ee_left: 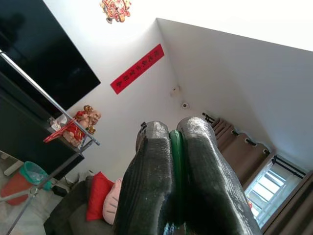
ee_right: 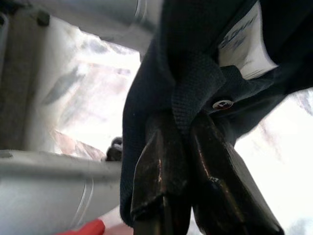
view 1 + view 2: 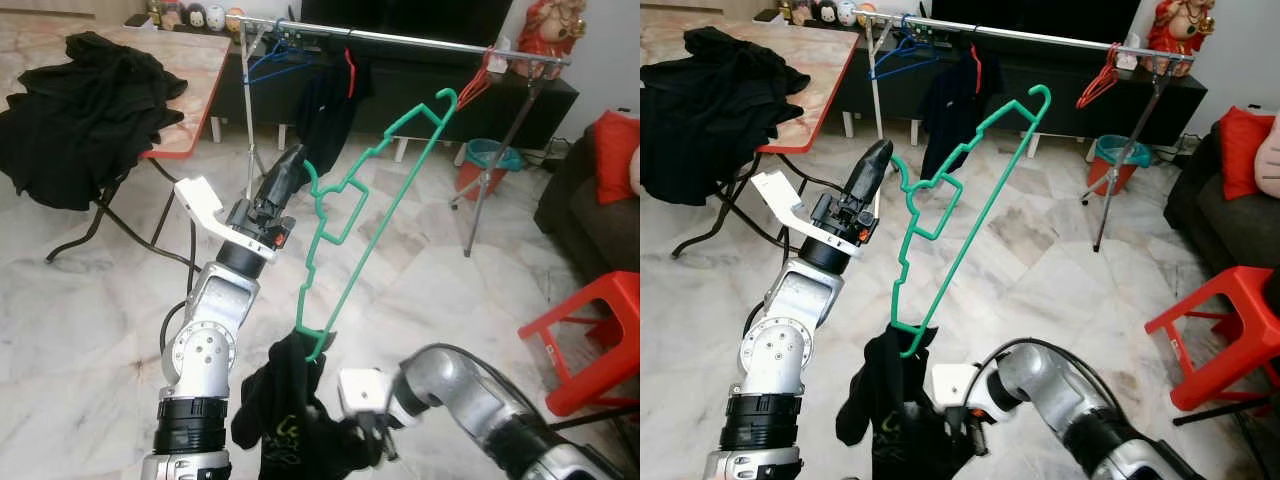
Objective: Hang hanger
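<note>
While our left gripper (image 3: 297, 160) clamps the green hanger (image 3: 372, 210) aloft and our right gripper (image 2: 181, 142) pinches the black garment (image 3: 290, 410) — still short of the rail (image 3: 420, 40) — a snag could tip it loose.

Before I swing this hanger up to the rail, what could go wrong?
The black garment hangs from just one end of the green hanger, bunched, so it may slide off when tilted. The left end effector pinches only a thin edge of the hanger, which could twist in the grip. The right end effector is shut on the garment; lifting without releasing might drag the garment off the hanger.
</note>
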Controlling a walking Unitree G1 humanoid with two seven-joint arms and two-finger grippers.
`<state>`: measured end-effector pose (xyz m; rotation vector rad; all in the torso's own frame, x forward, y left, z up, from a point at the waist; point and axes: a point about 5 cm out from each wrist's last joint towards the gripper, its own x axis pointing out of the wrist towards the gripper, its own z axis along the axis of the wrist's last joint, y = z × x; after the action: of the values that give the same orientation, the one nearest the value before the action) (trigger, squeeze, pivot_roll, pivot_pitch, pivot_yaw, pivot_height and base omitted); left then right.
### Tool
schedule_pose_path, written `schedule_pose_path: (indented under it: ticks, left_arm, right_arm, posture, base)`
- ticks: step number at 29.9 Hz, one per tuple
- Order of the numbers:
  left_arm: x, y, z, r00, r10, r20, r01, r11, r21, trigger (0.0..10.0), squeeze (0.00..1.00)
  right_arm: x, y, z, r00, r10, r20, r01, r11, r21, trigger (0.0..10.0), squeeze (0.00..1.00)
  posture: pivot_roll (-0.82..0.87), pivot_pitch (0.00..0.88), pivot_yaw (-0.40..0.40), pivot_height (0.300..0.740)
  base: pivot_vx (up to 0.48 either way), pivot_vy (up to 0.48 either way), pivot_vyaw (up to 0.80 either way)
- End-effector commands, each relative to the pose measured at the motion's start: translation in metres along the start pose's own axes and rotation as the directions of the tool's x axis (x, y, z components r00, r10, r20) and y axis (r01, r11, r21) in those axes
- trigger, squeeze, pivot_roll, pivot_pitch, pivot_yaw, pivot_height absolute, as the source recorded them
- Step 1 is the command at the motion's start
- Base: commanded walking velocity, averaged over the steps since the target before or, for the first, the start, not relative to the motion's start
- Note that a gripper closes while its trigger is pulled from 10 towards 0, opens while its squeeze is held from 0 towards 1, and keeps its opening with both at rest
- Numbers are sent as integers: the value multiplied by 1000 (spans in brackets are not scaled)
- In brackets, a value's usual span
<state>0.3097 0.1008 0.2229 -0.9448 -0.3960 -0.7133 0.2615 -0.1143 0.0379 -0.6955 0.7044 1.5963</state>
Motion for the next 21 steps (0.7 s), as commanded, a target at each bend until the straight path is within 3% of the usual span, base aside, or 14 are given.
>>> schedule_pose_path:
  ticks: [1,3,5,6,7,8,9,11,13,15,18,21]
  left_arm:
    - [8,-14,-4,996,-86,-20,85,996,-24,10000,0]
    - [8,-17,-6,993,-111,-41,110,993,-35,10000,0]
    - [8,-18,-7,992,-115,-45,113,993,-36,10000,0]
    - [8,-24,-12,985,-154,-84,149,987,-59,10000,0]
    - [8,-27,-14,979,-177,-105,169,983,-76,10000,0]
    - [8,-30,-17,972,-202,-125,192,978,-84,10000,0]
    - [7,-39,-22,952,-259,-161,246,964,-97,10000,0]
    - [7,-42,-24,946,-277,-171,263,960,-99,10000,0]
    - [6,-48,-28,926,-321,-197,302,946,-117,10000,0]
    - [8,-52,-30,922,-337,-192,314,939,-141,10000,0]
    - [12,-54,-31,922,-341,-186,318,937,-145,10000,0]
    - [20,-56,-31,932,-327,-159,306,941,-143,10000,0]
  right_arm:
    - [2,-3,9,992,-57,116,56,998,12,0,0]
    - [1,-12,20,963,-152,221,145,988,51,0,0]
    - [1,-14,22,955,-174,241,164,985,61,0,0]
    - [-3,-27,40,875,-294,386,248,955,165,0,0]
    - [-5,-30,48,833,-325,448,258,944,206,0,0]
    - [-5,-31,53,805,-328,494,241,942,233,0,0]
    - [0,-24,61,797,-263,544,173,962,212,0,0]
    - [2,-21,63,798,-240,553,153,968,199,0,0]
    - [13,-10,65,824,-141,549,72,987,146,0,0]
    - [23,-2,62,868,-55,494,6,995,101,0,0]
    - [28,5,62,884,20,466,-54,997,59,0,0]
    - [35,6,57,929,45,367,-52,999,9,0,0]
  posture:
    - [160,0,-118,740]
    - [158,0,-116,740]
    - [157,0,-116,740]
    - [159,0,-116,740]
    - [159,0,-116,740]
    - [163,0,-117,740]
    - [163,0,-117,740]
    - [163,0,-117,740]
    - [167,0,-117,740]
    - [168,0,-117,740]
    - [171,0,-118,740]
    - [172,0,-118,740]
  base:
    - [0,0,0]
    - [0,0,0]
    - [0,0,0]
    - [0,0,0]
    - [0,0,0]
    - [0,0,0]
    - [0,0,0]
    - [0,0,0]
    - [0,0,0]
    - [0,0,0]
    - [0,0,0]
    - [0,0,0]
